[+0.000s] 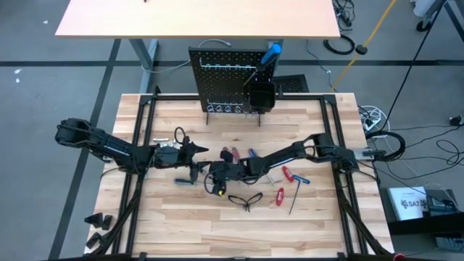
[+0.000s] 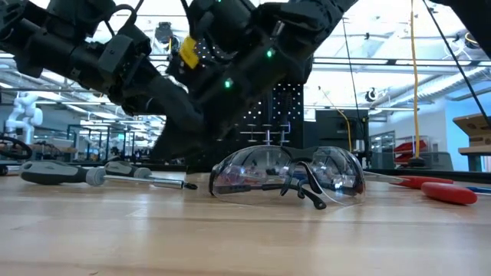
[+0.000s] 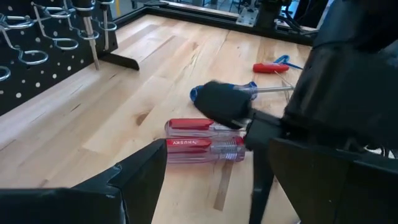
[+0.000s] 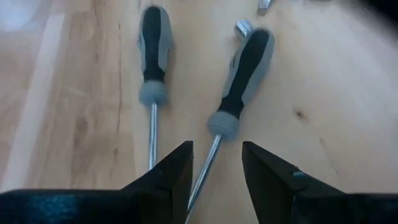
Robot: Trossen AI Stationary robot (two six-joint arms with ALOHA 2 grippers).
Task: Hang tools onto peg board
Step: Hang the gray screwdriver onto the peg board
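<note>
The left hand [image 1: 197, 151] is hovering over the middle of the pale wooden bench [image 1: 167, 217], its dark fingers spread wide and gripping nothing. Just beside it, toward the front of the bench, two black-and-grey-handled screwdrivers [image 4: 152, 56] are lying almost side by side on the wood, their thin steel shafts pointing toward the right hand [image 4: 214, 165]. That right hand is reaching in from the right side to the bench's centre, near the left hand, and its two fingers are standing partly apart on either side of one screwdriver's shaft [image 4: 202, 171]; whether they are actually pinching it is hard to tell from the wrist view.

Behind the right hand, two clear-and-red-handled screwdrivers [image 3: 202, 149] are resting touching each other, with a blue-handled screwdriver [image 3: 214, 93] just beyond them. In front of the right hand, a pair of clear-lensed, black-framed safety glasses [image 2: 288, 175] is sitting on the bench with its arms folded. Further right, red-handled hex keys [image 1: 288, 175] are lying scattered near one another.

At the back edge of the bench, the upright black perforated peg board [image 1: 221, 80] is standing on small feet, carrying pale wire hooks, a row of empty ones along its lower part, and a square black bin [image 1: 261, 96] on its right side with a blue-handled tool [image 1: 271, 54] sticking up out of it.
</note>
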